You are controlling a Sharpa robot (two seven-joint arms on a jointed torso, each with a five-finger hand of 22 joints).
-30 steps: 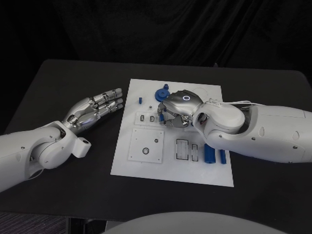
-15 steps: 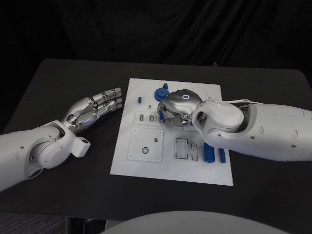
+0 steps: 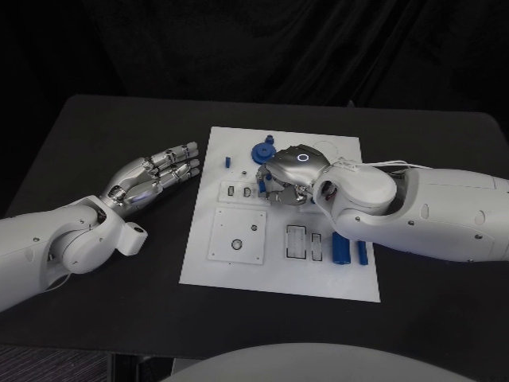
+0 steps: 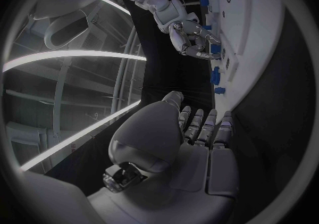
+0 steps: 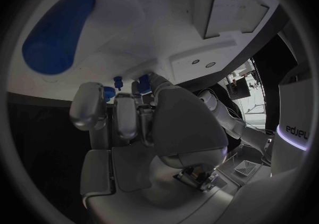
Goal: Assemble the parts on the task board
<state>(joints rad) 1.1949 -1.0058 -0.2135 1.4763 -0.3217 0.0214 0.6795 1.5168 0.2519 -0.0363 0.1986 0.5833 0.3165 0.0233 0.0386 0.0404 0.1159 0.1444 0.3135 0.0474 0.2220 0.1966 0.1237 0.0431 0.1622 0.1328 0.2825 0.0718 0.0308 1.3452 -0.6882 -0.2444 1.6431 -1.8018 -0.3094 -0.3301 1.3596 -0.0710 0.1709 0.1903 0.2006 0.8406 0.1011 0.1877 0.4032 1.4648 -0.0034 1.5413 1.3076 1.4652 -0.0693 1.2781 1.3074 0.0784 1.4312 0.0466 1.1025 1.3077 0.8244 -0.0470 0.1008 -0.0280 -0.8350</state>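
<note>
Head view: my silver right hand [image 3: 287, 177] sits curled over the white rectangular task board [image 3: 280, 274] mid-table, grip unclear. Small blue plastic parts [image 3: 348, 253] lie on it. My silver left hand [image 3: 151, 178] is held spread in the air beside it, empty.

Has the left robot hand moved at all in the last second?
No. The left robot hand is held open above the black table beside the task board, at the same spot against the board's left edge.

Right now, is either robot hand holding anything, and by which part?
Left robot hand is held open above the table, holding nothing. Right robot hand is curled over the task board; whether it grips a part cannot be told.
</note>
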